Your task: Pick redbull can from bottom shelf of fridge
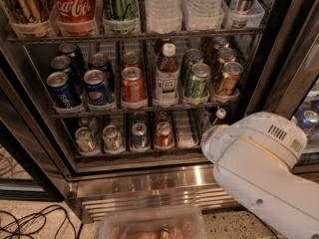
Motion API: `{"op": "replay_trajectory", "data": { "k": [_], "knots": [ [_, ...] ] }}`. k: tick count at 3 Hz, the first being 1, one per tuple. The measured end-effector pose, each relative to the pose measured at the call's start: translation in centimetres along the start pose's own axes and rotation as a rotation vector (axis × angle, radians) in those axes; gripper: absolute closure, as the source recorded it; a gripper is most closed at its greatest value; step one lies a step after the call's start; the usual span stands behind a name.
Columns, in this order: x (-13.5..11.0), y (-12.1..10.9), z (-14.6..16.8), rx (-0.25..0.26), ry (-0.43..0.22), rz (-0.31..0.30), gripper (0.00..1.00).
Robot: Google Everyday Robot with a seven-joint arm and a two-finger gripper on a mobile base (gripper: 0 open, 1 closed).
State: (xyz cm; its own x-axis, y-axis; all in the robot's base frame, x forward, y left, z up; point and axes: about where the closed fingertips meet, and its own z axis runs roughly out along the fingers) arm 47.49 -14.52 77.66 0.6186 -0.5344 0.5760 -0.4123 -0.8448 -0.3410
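The fridge (35,133) stands open in front of me, its wire shelves full of cans and bottles. On the bottom shelf (130,153), the redbull can (139,134) is a slim blue and silver can standing upright in the third lane from the left. A small red can (163,133) stands to its right and two silver cans (98,138) to its left. My white arm (259,168) fills the lower right, its end right of the shelf's lanes. The gripper is hidden behind the arm's housing.
The rack above holds Pepsi cans (62,89), an orange can (132,86), a bottle (167,76) and green cans (198,79). A clear plastic bin (149,225) sits low at the front. Cables (30,223) lie on the floor at left. The door frame (291,59) stands at right.
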Motion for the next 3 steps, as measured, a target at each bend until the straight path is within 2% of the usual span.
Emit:
{"op": "replay_trajectory", "data": {
  "k": [1, 2, 3],
  "knots": [
    [-4.2, -2.1, 1.3, 0.095, -0.094, -0.089, 1.0],
    [-4.2, -2.3, 1.2, 0.106, -0.097, -0.105, 1.0],
    [-5.4, -2.7, 1.2, 0.146, -0.063, -0.168, 1.0]
  ]
}}
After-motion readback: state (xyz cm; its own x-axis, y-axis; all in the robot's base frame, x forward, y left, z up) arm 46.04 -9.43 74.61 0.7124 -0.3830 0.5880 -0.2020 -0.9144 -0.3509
